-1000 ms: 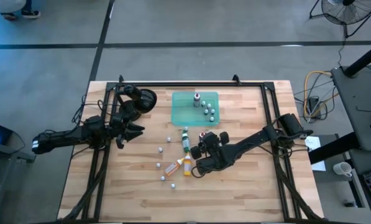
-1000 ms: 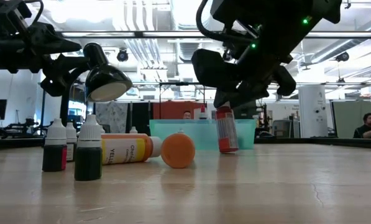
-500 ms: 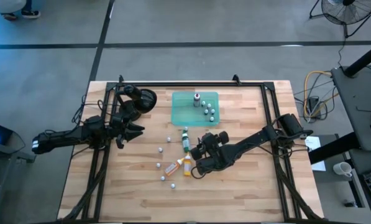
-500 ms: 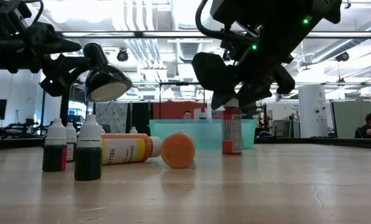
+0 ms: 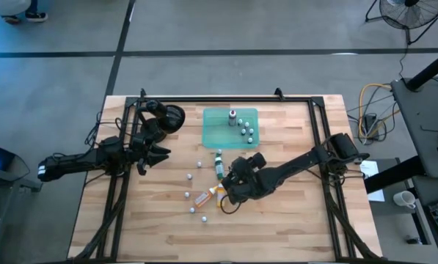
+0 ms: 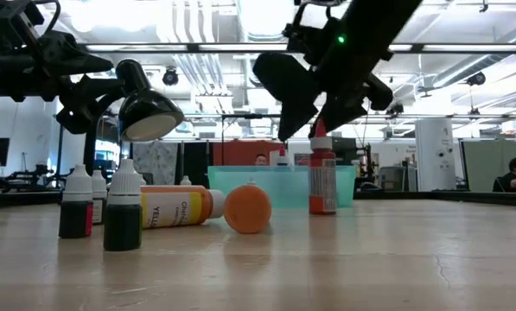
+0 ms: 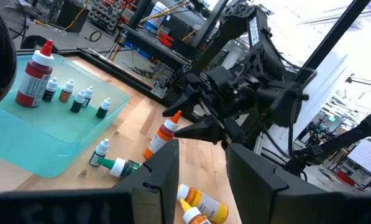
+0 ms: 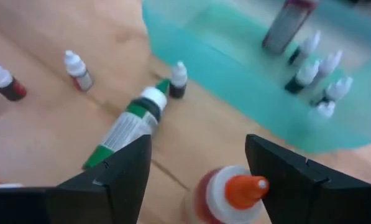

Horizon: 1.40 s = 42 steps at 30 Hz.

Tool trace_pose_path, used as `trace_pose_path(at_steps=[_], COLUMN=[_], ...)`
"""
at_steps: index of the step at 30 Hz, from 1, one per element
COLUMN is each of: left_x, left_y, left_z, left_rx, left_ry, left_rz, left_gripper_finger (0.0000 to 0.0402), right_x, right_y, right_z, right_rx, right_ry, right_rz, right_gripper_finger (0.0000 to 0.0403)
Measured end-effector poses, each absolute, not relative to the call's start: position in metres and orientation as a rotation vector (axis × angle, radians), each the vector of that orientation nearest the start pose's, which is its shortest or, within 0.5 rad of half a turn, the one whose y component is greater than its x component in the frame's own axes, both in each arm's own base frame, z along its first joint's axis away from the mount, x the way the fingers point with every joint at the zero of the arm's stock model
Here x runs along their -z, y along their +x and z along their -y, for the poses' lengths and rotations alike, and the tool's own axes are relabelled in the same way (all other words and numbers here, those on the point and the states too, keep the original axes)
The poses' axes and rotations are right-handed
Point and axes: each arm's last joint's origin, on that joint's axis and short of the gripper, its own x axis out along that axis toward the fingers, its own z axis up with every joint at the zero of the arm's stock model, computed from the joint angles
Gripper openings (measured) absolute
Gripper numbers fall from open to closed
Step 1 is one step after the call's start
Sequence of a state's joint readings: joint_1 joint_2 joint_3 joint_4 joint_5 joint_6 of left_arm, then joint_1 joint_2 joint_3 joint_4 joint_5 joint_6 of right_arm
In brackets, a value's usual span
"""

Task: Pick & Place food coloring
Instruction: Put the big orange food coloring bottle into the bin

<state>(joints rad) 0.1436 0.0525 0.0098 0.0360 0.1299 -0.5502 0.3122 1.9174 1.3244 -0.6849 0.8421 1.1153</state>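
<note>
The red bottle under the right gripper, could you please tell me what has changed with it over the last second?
The right gripper opened, let go of the red bottle and rose; the bottle now stands upright on the table. The left gripper, green bottle and tray stayed put.

The bench [image 5: 292, 220] lies bare near its front edge; bottles [image 5: 217, 194] crowd the middle, with the green tray [image 5: 217, 129] behind them.

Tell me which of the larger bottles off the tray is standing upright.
The red bottle with the orange tip, directly under the open right end effector. The green bottle and yellow bottle lie on their sides.
</note>
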Motion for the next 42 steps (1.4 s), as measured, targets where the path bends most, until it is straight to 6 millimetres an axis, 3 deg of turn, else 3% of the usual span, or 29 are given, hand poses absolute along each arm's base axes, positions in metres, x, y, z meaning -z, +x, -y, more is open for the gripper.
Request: trace_pose_path(at_steps=[7,13,18,31,42], left_x=[-0.166,-0.166,-0.166,-0.166,-0.166], left_y=[0.1,0.1,0.1,0.1,0.1], left_z=[-0.011,-0.011,-0.011,-0.011,-0.011], left_rx=[-0.015,-0.015,-0.015,-0.015,-0.015], left_ry=[-0.551,-0.551,-0.551,-0.551,-0.551], left_rz=[-0.003,-0.003,-0.003,-0.003,-0.003], left_gripper_finger=[0.0106,0.0106,0.0106,0.0106,0.0106], right_x=[-0.201,-0.202,-0.2,-0.213,-0.214], right_y=[0.347,0.352,0.354,0.345,0.345], right_z=[-0.061,-0.028,-0.013,-0.008,-0.009], right_rx=[1.011,0.783,0.696,0.604,0.55], right_ry=[0.443,0.625,0.68,0.584,0.565], right_rz=[-0.81,-1.096,-1.171,-1.332,-1.354], right_gripper_finger=[0.0272,0.0278,0.0278,0.0265,0.0267])
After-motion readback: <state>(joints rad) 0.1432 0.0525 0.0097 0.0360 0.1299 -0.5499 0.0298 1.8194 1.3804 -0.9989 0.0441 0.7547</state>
